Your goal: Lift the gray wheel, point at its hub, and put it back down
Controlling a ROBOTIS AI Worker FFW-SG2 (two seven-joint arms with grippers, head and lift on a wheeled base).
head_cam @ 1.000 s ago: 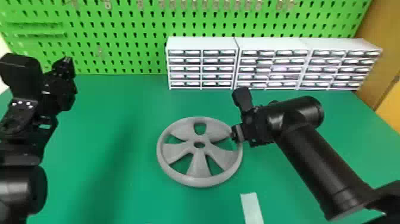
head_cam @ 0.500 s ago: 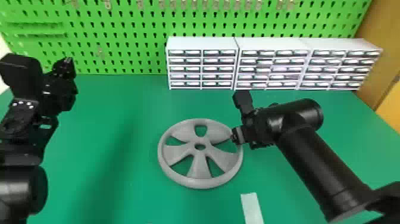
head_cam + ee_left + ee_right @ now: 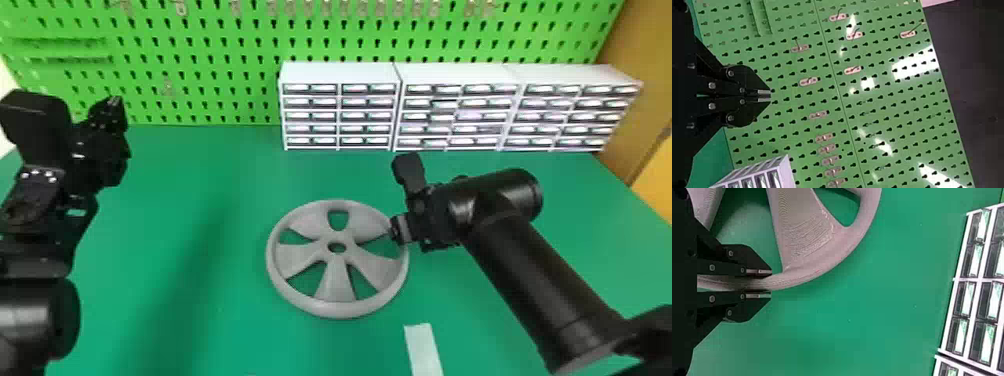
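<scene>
In the head view the gray wheel (image 3: 336, 285) is before white drawer cabinets (image 3: 340, 72), contents indistinct, between left gripper (image 3: 116, 104) and right gripper (image 3: 397, 230); left wrist view, fingers closed together; right wrist view, fingers clamped on the wheel's rim.

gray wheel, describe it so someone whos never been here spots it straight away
Start from the green pegboard at the back, with white drawer units in front. Nearer the robot, around the middle of the green table, is the gray wheel, its rim in the right gripper. Unlike the boxy drawers and straight white strip, it is a ring with five broad spokes.
</scene>
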